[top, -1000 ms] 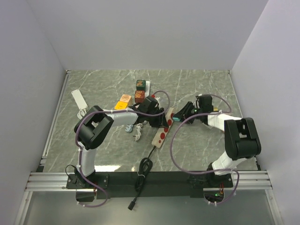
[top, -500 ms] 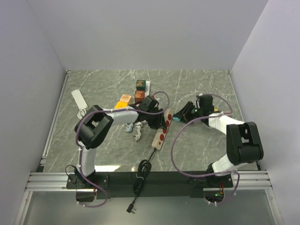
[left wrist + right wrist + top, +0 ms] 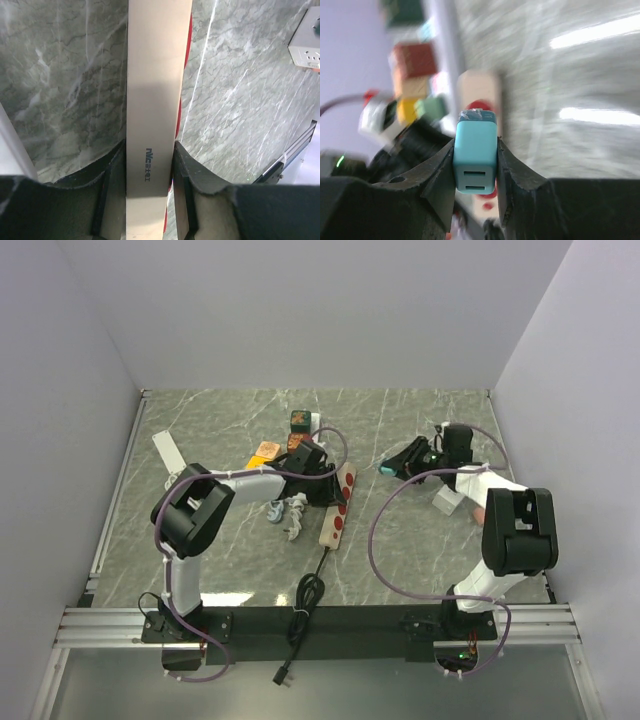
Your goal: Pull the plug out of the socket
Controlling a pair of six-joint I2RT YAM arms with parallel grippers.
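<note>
Right gripper (image 3: 475, 172) clamps the teal plug (image 3: 475, 152) (apart from the socket (image 3: 337, 505)).

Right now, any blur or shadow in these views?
Right wrist: background smeared, only the plug is sharp. Left wrist: sharp; the near half of the strip lies in shadow. Top: sharp, evenly lit.
</note>
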